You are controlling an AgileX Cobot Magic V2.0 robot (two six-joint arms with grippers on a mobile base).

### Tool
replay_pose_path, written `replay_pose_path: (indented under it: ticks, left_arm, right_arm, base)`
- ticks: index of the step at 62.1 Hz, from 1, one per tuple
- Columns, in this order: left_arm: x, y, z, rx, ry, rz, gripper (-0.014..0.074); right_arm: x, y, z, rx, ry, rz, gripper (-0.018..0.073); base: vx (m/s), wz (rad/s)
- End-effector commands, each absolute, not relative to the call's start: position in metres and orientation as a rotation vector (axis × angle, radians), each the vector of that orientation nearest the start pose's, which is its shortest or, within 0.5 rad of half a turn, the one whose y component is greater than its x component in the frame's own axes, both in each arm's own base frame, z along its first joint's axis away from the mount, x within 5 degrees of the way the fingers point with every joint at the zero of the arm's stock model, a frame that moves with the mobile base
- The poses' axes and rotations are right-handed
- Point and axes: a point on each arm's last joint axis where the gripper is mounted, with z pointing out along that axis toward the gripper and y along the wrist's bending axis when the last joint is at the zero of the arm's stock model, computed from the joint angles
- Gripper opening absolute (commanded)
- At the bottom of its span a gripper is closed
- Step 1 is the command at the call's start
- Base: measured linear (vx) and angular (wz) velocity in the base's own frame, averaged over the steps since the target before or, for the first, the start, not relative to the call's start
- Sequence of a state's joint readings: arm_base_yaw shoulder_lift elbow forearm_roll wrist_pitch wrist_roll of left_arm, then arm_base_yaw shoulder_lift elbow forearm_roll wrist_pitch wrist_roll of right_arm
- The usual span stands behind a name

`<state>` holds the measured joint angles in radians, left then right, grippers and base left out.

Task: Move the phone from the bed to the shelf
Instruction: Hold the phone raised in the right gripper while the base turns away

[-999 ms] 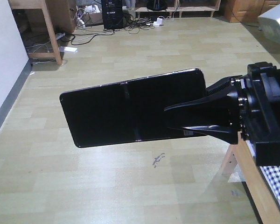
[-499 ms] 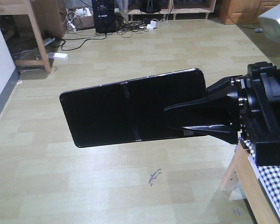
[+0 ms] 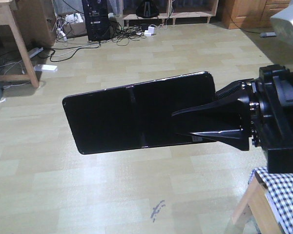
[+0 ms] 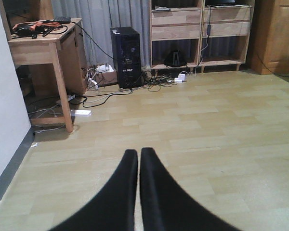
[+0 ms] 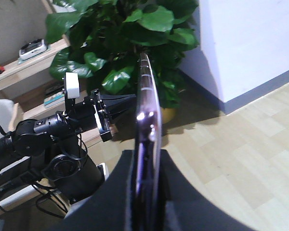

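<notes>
Phone [image 3: 136, 117] is off the bed [image 3: 283, 190], in mid-air over the floor [image 3: 88, 195]: right gripper [image 3: 178, 124] clamps one short end, long axis sticking out roughly level to its left. Left gripper [image 4: 138, 154] pressed closed, holding nothing.

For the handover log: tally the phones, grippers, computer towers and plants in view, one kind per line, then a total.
1 phone
2 grippers: right gripper, left gripper
1 computer tower
1 plant
Total: 5
</notes>
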<state>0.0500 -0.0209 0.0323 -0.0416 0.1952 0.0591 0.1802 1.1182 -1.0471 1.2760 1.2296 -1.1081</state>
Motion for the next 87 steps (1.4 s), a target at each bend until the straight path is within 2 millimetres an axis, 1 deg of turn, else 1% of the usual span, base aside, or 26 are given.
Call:
replay_pose_path:
  ticks: [1,48,87]
  left_arm:
    - [0.0560,0.0018,0.1901,-0.023,1.619,0.034,0.0001]
    - [0.0560,0.0018,0.1901,-0.023,1.619,0.034,0.0001]
    - [0.0560,0.0018,0.1901,-0.023,1.619,0.034,0.0001]
  right_arm:
    - [0.1628,0.1170,0.4143,-1.020,1.643,1.271,-0.0002]
    - [0.1629,0.1170,0.4142,-1.020,1.644,1.269,-0.0002]
    - [0.1629,0.1170,0.4142,-1.021,1.643,1.268,-0.0002]
  base:
    - [0.38,-0.02]
    - [0.40,-0.01]
    - [0.40,-0.14]
